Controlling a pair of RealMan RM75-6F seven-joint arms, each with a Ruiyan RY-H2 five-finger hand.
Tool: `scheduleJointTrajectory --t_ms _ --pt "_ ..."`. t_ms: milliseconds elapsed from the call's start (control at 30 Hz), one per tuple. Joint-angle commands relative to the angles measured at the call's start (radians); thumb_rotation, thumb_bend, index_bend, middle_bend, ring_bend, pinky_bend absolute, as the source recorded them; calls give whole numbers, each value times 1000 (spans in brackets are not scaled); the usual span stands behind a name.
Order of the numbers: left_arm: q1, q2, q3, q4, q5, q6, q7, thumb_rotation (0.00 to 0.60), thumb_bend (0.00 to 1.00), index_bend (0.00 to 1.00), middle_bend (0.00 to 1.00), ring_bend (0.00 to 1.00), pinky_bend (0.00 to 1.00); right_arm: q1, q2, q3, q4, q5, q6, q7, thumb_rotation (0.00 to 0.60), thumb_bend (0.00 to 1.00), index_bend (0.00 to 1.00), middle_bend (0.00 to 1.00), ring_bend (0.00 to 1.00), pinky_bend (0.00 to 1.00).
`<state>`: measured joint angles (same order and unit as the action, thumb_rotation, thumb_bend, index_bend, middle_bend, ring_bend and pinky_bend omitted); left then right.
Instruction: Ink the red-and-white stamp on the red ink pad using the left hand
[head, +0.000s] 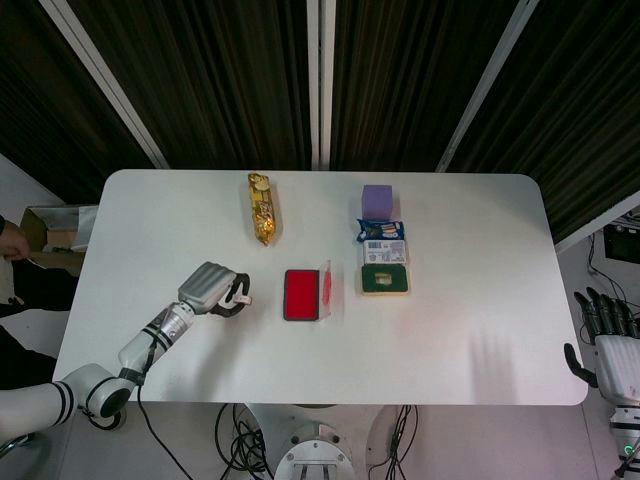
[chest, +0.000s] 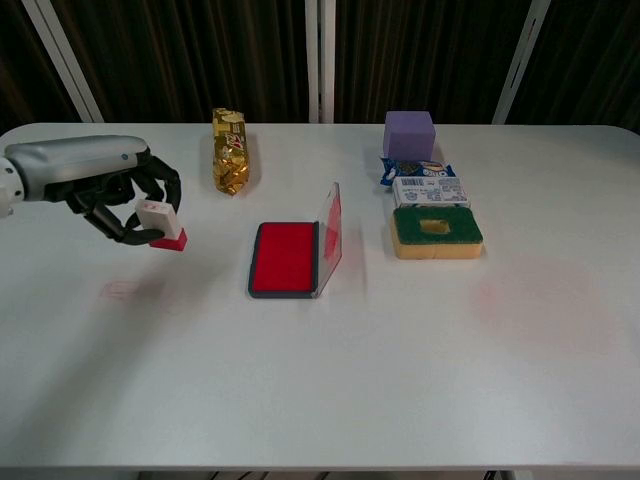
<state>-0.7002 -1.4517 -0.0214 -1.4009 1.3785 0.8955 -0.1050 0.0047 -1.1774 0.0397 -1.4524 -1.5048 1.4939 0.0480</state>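
My left hand (chest: 105, 185) (head: 212, 288) hovers over the left part of the table and grips the red-and-white stamp (chest: 162, 225) (head: 240, 297), red base pointing down. The red ink pad (chest: 283, 259) (head: 301, 294) lies open at the table's middle, its clear lid (chest: 330, 236) standing up on its right side. The stamp is well to the left of the pad, apart from it. A faint red stamp mark (chest: 120, 290) shows on the table below the left hand. My right hand (head: 606, 348) hangs off the table's right edge, fingers spread, holding nothing.
A gold snack bag (chest: 229, 150) lies at the back left of centre. A purple cube (chest: 408, 134), a blue packet (chest: 413, 169), a small white box (chest: 430, 191) and a green-topped sponge (chest: 436, 230) form a row right of the pad.
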Motion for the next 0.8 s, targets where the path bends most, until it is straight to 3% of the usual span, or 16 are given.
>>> scheduleJointTrajectory --t_ms 33,467,800 --pt "32 -12 24 26 4 15 -51 600 359 689 685 981 1000 4 -4 -3 -3 -4 -4 -7 600 343 0 0 0 0" --pt "83 -116 67 230 95 58 -221 600 358 687 685 981 1000 -4 7 -2 -30 2 11 -32 600 344 0 0 0 0" --pt "105 -140 88 295 126 64 -293 600 358 685 682 981 1000 1 5 -4 -43 -2 6 -51 600 344 0 0 0 0"
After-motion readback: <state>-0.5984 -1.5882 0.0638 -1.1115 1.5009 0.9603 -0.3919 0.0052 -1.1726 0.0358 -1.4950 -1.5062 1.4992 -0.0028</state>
